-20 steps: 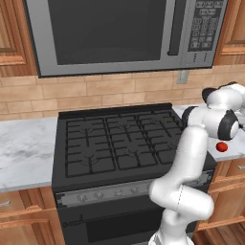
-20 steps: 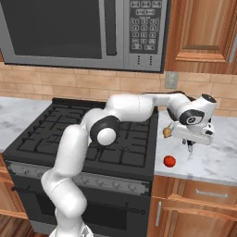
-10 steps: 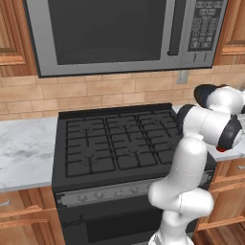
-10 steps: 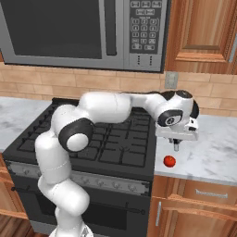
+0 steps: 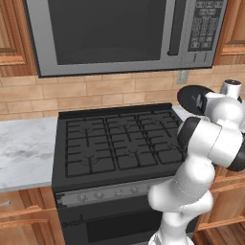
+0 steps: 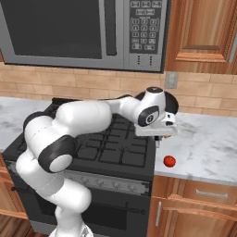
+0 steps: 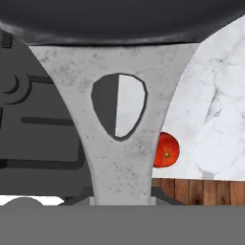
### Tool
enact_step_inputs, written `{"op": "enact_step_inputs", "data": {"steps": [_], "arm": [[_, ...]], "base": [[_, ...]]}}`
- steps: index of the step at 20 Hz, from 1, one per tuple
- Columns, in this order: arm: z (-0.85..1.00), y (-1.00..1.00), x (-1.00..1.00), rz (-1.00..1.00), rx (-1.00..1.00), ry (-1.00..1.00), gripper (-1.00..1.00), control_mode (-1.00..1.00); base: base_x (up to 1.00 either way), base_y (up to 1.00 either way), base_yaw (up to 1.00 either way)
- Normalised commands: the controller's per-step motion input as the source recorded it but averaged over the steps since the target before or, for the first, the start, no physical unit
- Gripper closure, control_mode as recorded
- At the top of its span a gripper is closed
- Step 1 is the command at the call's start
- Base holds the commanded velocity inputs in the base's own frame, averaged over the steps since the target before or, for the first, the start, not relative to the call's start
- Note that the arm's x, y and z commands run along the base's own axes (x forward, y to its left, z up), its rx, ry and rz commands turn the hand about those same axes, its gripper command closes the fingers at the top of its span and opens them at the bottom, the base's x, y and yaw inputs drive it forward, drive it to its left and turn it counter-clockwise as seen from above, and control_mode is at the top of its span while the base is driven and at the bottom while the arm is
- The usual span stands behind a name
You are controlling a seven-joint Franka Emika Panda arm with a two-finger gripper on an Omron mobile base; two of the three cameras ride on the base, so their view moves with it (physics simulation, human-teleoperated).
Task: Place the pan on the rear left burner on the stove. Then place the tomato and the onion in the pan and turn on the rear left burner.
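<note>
Hand view: my pincer is clamped on the pan's speckled silvery handle with its teardrop hole, held above the stove edge; arm folded right, glossy red tomato on marble counter

The stove grates lie bare, open from above; the microwave overhangs the rear. On the right counter, the tomato sits near the front edge.
</note>
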Motion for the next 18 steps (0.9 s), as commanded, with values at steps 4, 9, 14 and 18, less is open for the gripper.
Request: {"op": "enact_step_inputs", "data": {"steps": [4,9,14,18], "arm": [[0.16,0.59,0.00,0.13,0.00,0.09,1.00,-1.00],[0.09,0.59,0.00,0.17,0.00,0.08,1.00,-1.00],[0.03,0.57,0.00,0.21,0.00,0.05,1.00,-1.00],[0.00,0.57,0.00,0.23,0.00,0.06,1.00,-1.00]], "base": [[0.00,0.00,0.00],[0.00,0.00,0.00],[0.00,0.00,0.00],[0.00,0.00,0.00]]}}
